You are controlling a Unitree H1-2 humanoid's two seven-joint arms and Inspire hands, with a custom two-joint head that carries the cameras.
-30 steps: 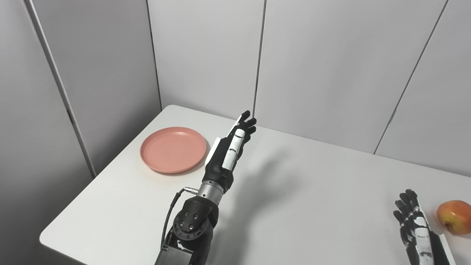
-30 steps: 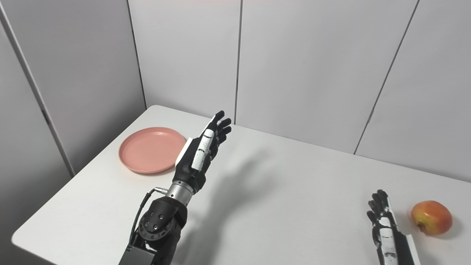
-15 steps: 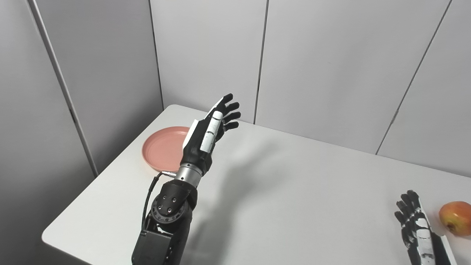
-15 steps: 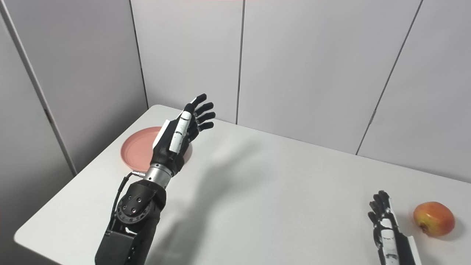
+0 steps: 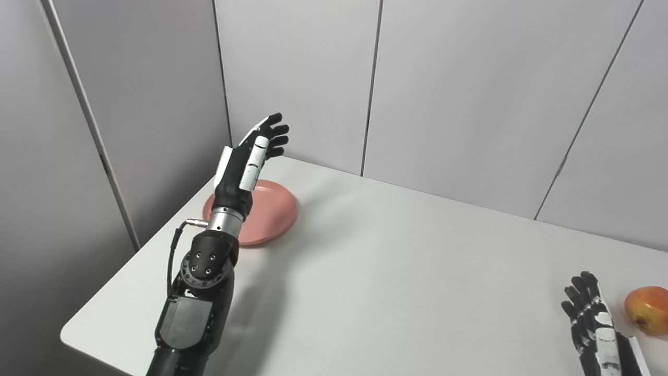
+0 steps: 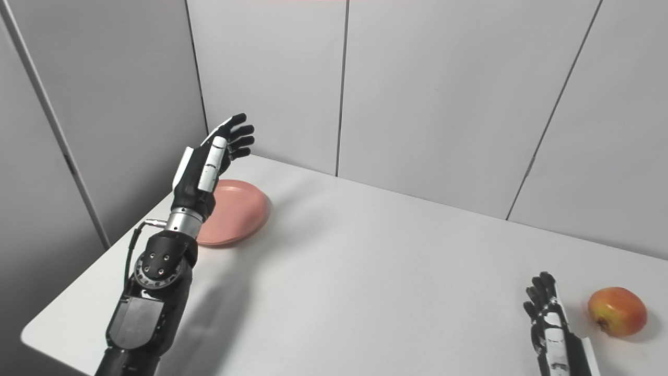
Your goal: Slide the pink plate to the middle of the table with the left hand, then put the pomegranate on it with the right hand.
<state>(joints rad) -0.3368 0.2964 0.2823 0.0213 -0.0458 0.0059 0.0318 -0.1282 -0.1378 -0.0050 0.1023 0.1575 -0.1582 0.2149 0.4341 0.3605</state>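
Raised above the white counter (image 5: 396,261), the black-and-white left hand (image 5: 245,164) holds nothing, its fingers (image 5: 276,129) spread apart and stretched toward the grey panelled wall (image 5: 469,94). Below this hand, partly hidden behind its palm and wrist, the round pink plastic plate (image 5: 271,211) lies flat near the counter's far left corner; whether the hand touches it cannot be told, though it appears lifted clear. Well away to the other side, the black-and-white right hand (image 6: 548,318) is held low over the counter, empty, with its fingers loosely extended. Just beside that hand, on its outer side and apart from it, sits the round red-and-yellow pomegranate (image 6: 617,310) on the bare counter.
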